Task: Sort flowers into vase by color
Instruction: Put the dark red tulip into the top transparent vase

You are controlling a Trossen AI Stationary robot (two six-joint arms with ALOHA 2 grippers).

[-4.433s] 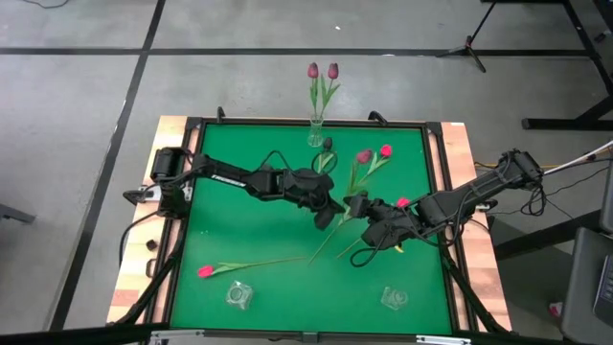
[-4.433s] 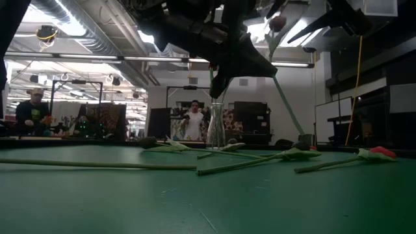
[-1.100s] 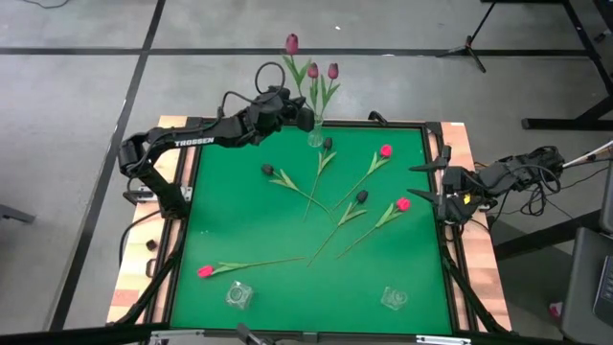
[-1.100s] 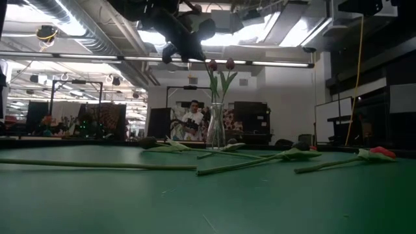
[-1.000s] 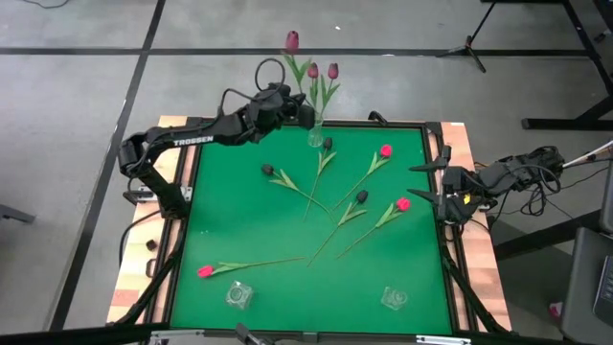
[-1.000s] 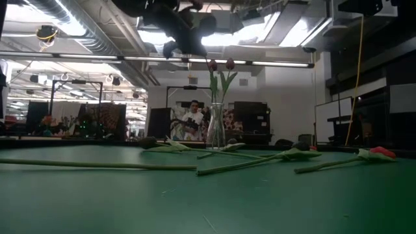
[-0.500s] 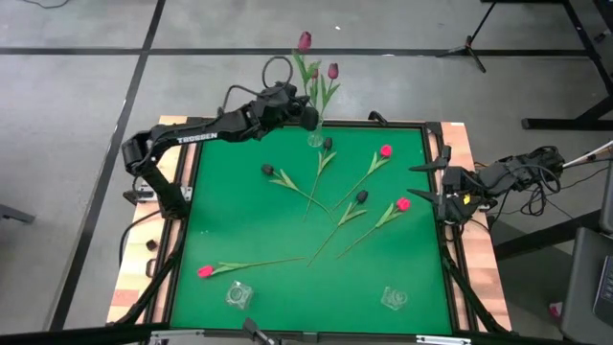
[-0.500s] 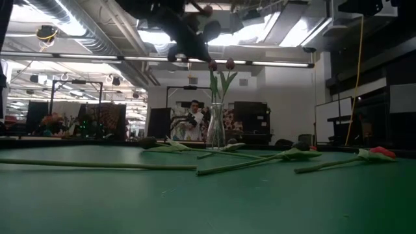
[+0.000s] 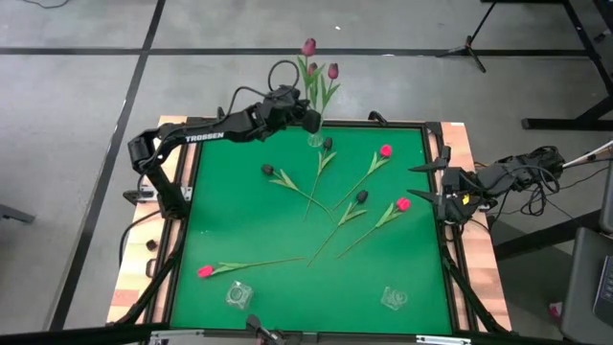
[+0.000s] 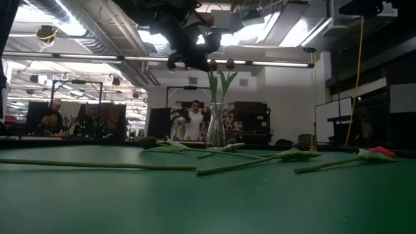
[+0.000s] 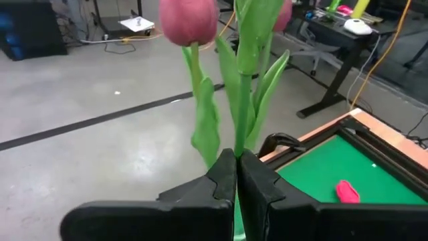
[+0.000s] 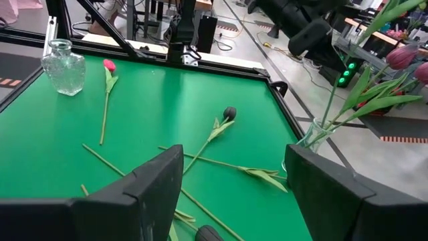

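Observation:
My left gripper (image 9: 311,117) hovers over the table's far edge, right beside the glass vase (image 9: 315,135), and is shut on a mauve tulip whose head (image 9: 308,46) rises above it. The vase holds two more mauve tulips (image 9: 332,70). On the green mat lie three near-black tulips (image 9: 328,144) (image 9: 267,170) (image 9: 361,196) and three pink-red ones (image 9: 385,150) (image 9: 403,203) (image 9: 203,272), their stems flat and crossing. My right gripper (image 9: 426,182) waits open at the right edge. My left gripper pinches the mauve tulip's green stem (image 11: 239,137) between its two fingertips (image 11: 224,177), below the leaves. The flower is lifted clear, with stem, leaves and head (image 11: 189,20) standing up beyond the fingers. The fingers hide the stem's lower end.
Two small empty glass vases (image 9: 238,294) (image 9: 393,298) stand near the table's near edge. A raised dark frame (image 9: 436,144) runs around the mat. People (image 10: 193,120) are in the room beyond the far edge.
My left gripper has carried the mauve tulip from the middle of the table out to the far edge, closing on the vase; the tulip's head has shifted outward with it. The gripper stays shut on the stem. The right arm has drawn back to the right edge; the flowers on the mat have kept still.

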